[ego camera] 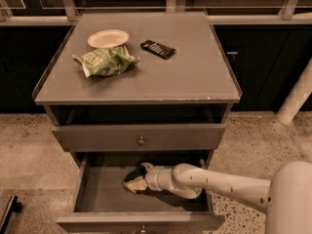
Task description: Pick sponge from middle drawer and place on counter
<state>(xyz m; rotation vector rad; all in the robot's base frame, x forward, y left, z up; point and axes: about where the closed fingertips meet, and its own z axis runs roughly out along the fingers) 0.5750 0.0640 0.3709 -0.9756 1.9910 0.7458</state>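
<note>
The sponge [130,182], dark on top with a yellow layer below, lies in the middle drawer [105,196], which is pulled out at the bottom of the cabinet. My gripper [142,176] is inside the drawer, right at the sponge, at the end of my white arm reaching in from the right. The sponge rests near the middle of the drawer floor, toward the back. The grey counter [190,77] is the cabinet top above.
On the counter stand a white paper plate [108,38], a green-and-white snack bag [105,61] and a dark flat packet [157,48]. A shut drawer front with a round knob [141,141] sits above the open drawer. My white arm base [292,199] is at the lower right.
</note>
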